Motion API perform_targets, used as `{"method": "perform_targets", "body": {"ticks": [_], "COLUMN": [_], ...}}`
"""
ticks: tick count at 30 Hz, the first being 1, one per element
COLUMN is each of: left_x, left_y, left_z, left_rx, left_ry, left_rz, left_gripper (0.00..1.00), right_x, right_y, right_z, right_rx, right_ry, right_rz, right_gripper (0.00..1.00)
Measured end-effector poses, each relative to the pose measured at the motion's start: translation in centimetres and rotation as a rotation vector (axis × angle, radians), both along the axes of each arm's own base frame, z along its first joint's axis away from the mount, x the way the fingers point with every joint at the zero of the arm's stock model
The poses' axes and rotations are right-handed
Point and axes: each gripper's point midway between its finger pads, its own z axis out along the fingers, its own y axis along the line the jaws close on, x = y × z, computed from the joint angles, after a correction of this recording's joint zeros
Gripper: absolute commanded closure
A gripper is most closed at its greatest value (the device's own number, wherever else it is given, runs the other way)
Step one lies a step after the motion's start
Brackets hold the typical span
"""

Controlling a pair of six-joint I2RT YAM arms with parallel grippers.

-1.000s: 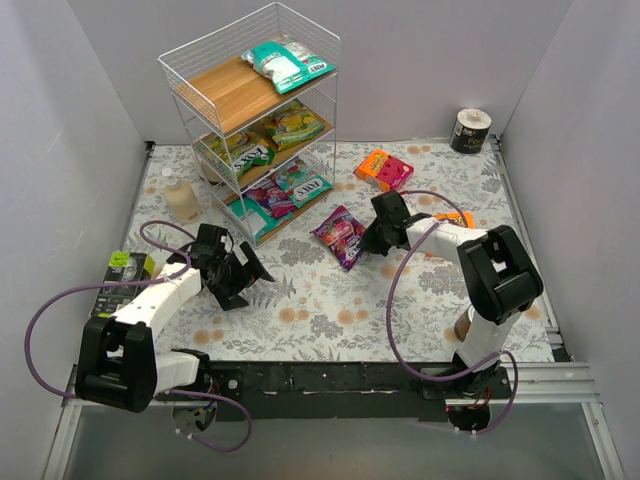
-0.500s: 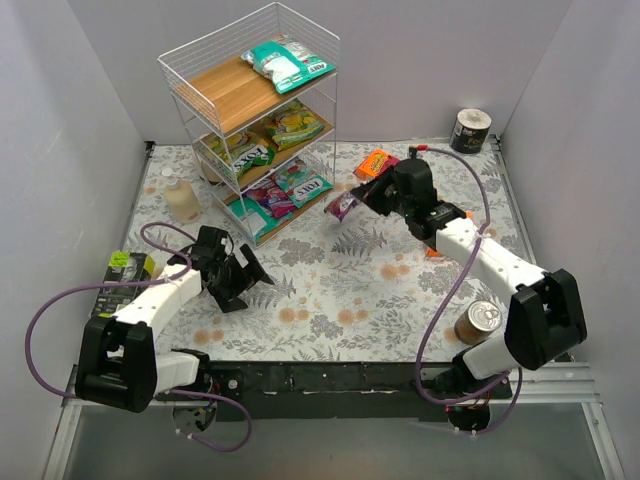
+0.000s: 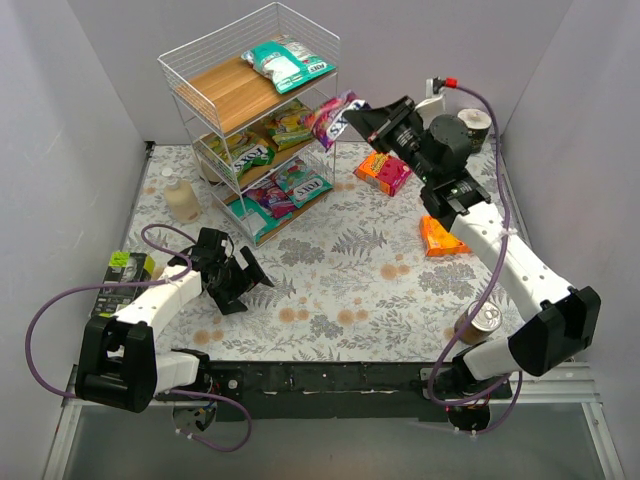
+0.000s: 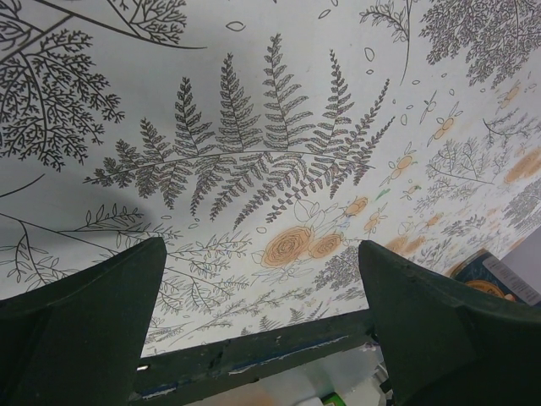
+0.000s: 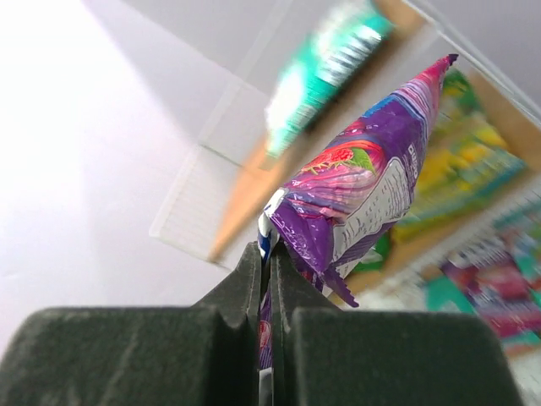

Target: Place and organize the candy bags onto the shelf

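The white wire shelf (image 3: 215, 75) stands at the back left with three wood tiers. A teal-white bag (image 3: 285, 62) lies on the top tier, yellow-green bags (image 3: 288, 124) on the middle one, and purple and teal bags (image 3: 285, 190) on the bottom one. My right gripper (image 3: 358, 115) is shut on the edge of a purple candy bag (image 3: 333, 117) and holds it in the air beside the shelf's right side, near the middle tier. In the right wrist view the bag (image 5: 359, 186) hangs from my fingers (image 5: 254, 279) with the shelf blurred behind. My left gripper (image 3: 243, 283) is open and empty, low over the tablecloth.
An orange-pink box (image 3: 383, 170) lies right of the shelf, and an orange packet (image 3: 440, 237) lies by my right arm. A can (image 3: 484, 322) stands at the front right and another (image 3: 472, 118) at the back right. A bottle (image 3: 181, 197) and a green-lidded box (image 3: 127, 268) are at the left.
My right gripper lifted the purple bag off the tablecloth and carried it up and back-left to the shelf's right side. My left arm has barely moved.
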Motion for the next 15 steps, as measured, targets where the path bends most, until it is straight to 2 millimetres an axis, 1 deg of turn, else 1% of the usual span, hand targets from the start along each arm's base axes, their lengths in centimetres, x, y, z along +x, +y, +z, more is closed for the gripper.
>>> {"method": "perform_targets", "body": {"ticks": [5, 7, 9, 11, 14, 15], "left_x": [0.0, 0.1, 0.1, 0.1, 0.1, 0.1], "left_y": [0.0, 0.0, 0.0, 0.0, 0.0, 0.0], "left_z": [0.0, 0.0, 0.0, 0.0, 0.0, 0.0], "left_rx": [0.001, 0.0, 0.0, 0.0, 0.0, 0.0], "left_ry": [-0.002, -0.005, -0.007, -0.008, -0.007, -0.007], "left_rz": [-0.003, -0.003, -0.004, -0.004, -0.004, -0.004], "left_gripper": [0.02, 0.02, 0.02, 0.02, 0.02, 0.02], "right_x": [-2.0, -2.6, -3.1, -3.3, -2.9, -2.5], "right_y": [0.4, 0.6, 1.2, 2.3, 4.5, 5.4], "right_z": [9.7, 12.1, 13.8, 15.2, 15.7, 15.6], "right_rx": [0.116, 0.15, 0.175, 0.199, 0.223, 0.226], "right_ry": [-0.212, -0.268, -0.309, -0.338, -0.343, -0.34], "right_rz": [0.07, 0.091, 0.114, 0.142, 0.183, 0.195], "right_gripper": [0.99, 0.99, 0.99, 0.99, 0.99, 0.99]}}
